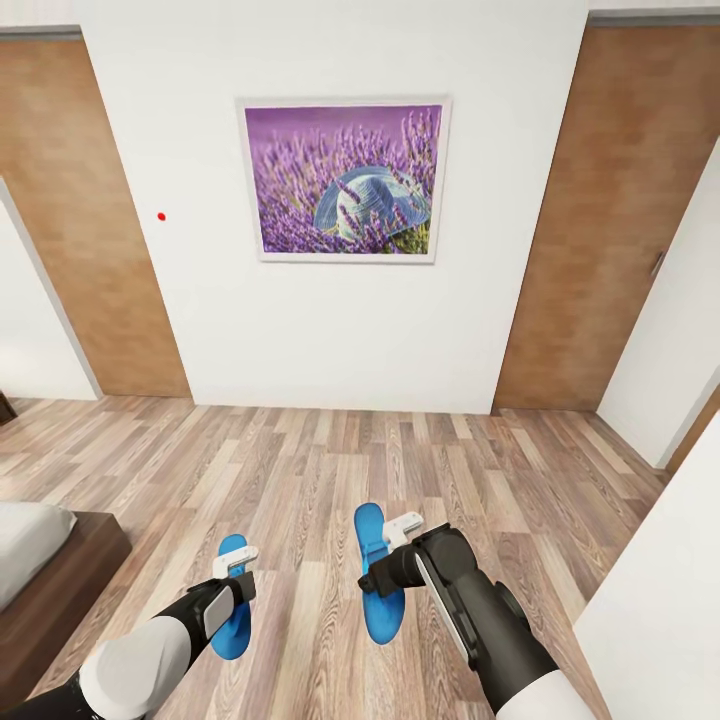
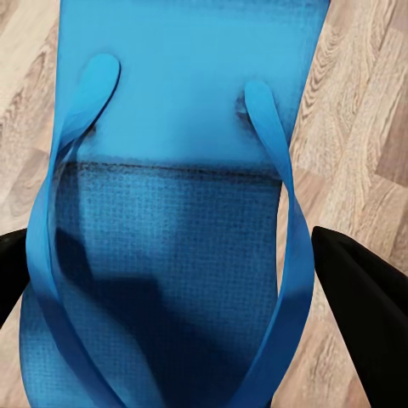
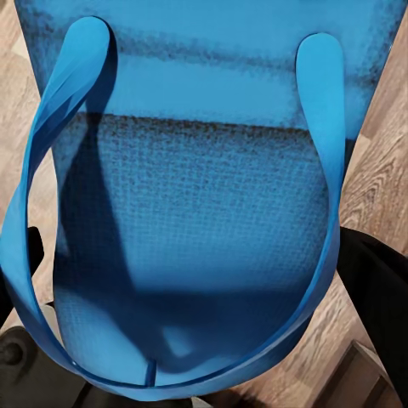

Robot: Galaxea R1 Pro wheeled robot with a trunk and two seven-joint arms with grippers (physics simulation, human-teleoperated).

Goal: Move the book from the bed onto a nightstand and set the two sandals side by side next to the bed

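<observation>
I hold two bright blue sandals over the wood-plank floor (image 1: 330, 460). My left gripper (image 1: 238, 575) is shut on the left sandal (image 1: 236, 632). In the left wrist view this sandal (image 2: 170, 127) sits between the black fingers (image 2: 365, 323). My right gripper (image 1: 393, 548) is shut on the right sandal (image 1: 384, 615), which fills the space between the dark fingers (image 3: 378, 297) as a strapped sole (image 3: 204, 212). The bed (image 1: 70, 585), with its pale mattress (image 1: 25, 545), shows a corner just left of the left arm. The book and the nightstand are out of view.
A white wall with a framed lavender-and-hat picture (image 1: 345, 180) stands ahead, flanked by brown wood panels (image 1: 590, 220). A white surface (image 1: 660, 600) rises close beside my right arm. Open plank floor lies between the bed corner and that surface.
</observation>
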